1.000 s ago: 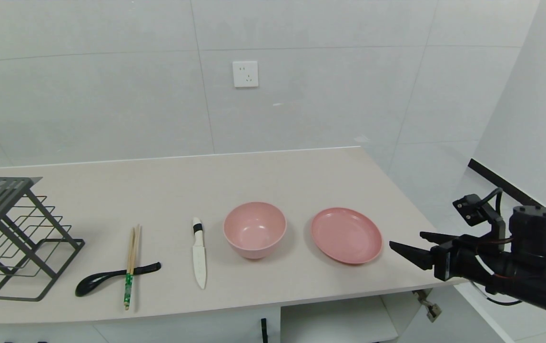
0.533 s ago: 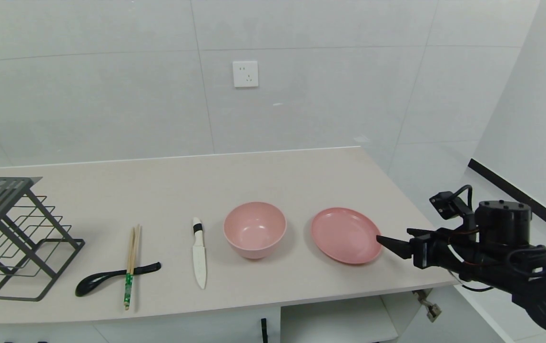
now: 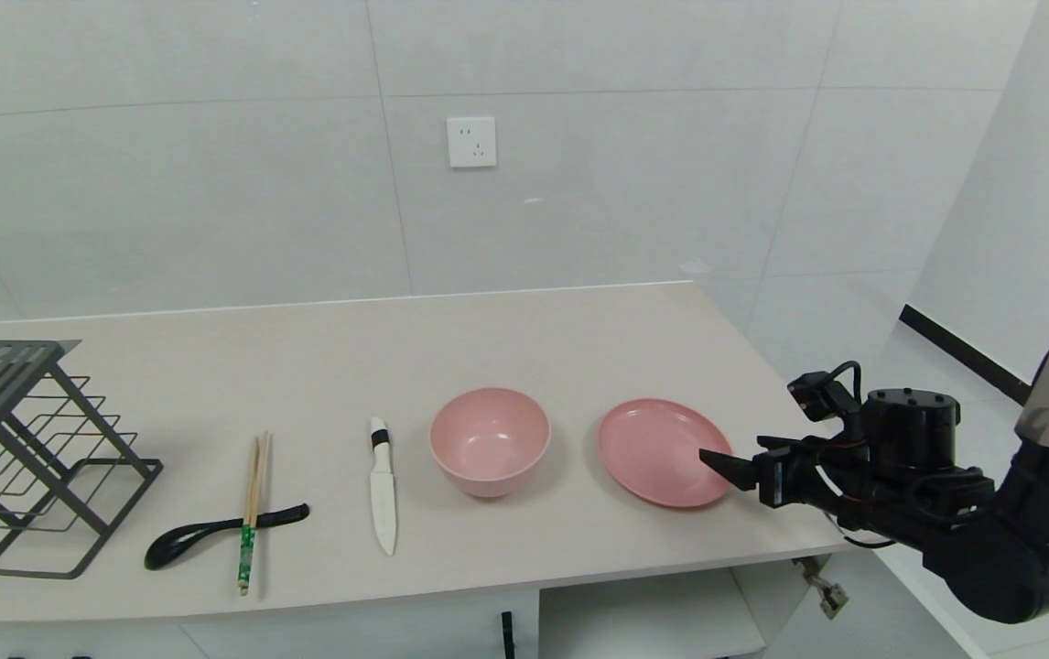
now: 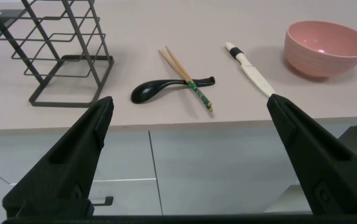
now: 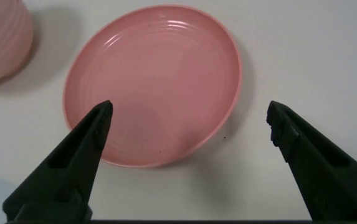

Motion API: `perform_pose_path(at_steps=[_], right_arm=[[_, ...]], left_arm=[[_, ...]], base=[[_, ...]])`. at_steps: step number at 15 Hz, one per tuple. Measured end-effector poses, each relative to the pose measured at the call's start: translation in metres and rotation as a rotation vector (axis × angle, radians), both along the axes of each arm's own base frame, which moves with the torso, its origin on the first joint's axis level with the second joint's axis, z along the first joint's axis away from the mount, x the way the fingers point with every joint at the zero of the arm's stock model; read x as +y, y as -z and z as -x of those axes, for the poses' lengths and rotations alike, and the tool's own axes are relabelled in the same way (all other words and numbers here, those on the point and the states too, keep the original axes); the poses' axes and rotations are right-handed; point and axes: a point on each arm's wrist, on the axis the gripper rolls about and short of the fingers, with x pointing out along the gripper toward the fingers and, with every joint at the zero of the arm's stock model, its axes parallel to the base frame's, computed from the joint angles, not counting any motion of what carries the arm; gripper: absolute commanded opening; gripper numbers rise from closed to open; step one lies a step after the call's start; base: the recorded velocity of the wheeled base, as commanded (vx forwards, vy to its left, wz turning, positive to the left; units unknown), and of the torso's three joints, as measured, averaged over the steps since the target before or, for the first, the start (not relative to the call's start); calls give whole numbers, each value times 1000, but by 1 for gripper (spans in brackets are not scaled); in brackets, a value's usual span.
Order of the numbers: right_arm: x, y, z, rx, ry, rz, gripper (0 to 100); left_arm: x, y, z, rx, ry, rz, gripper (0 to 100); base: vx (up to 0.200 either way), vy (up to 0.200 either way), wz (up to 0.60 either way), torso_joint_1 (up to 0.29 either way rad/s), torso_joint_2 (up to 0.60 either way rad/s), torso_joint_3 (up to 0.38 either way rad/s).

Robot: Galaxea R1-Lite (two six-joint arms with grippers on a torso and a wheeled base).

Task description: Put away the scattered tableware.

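Pink plate [image 3: 665,450] lies flat on the counter [image 3: 524,348] near its right end, just right of the pink bowl [image 3: 489,441]. Right gripper [image 5: 189,109] at the plate's right rim, fingers apart. Left gripper [image 4: 189,99] off the counter's front edge, fingers apart, empty.

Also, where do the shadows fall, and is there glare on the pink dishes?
Head view: even light; the bowl throws a soft shadow on the counter toward the plate. Right wrist view: a pale sheen on one part of the plate's rim, no strong glare.
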Motion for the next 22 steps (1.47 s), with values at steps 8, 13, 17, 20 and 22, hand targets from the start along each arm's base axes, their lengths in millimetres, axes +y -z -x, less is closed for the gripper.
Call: perform_pose_path(at_steps=[8, 13, 17, 20, 22], right_arm=[[3, 9, -9, 7, 4, 8, 100], [6, 9, -22, -26, 0, 3, 100], [10, 14, -24, -18, -10, 5, 100], [11, 20, -24, -2, -13, 11, 100], [12, 23, -24, 7, -16, 14, 100]], left_arm=[[0, 0, 0, 0, 0, 0, 100], [0, 0, 0, 0, 0, 0, 100], [0, 0, 0, 0, 0, 0, 100], [0, 0, 0, 0, 0, 0, 100], [0, 0, 0, 0, 0, 0, 100]], base=[[0, 0, 0, 0, 0, 0], [0, 0, 0, 0, 0, 0], [0, 0, 0, 0, 0, 0], [0, 0, 0, 0, 0, 0], [0, 0, 0, 0, 0, 0]])
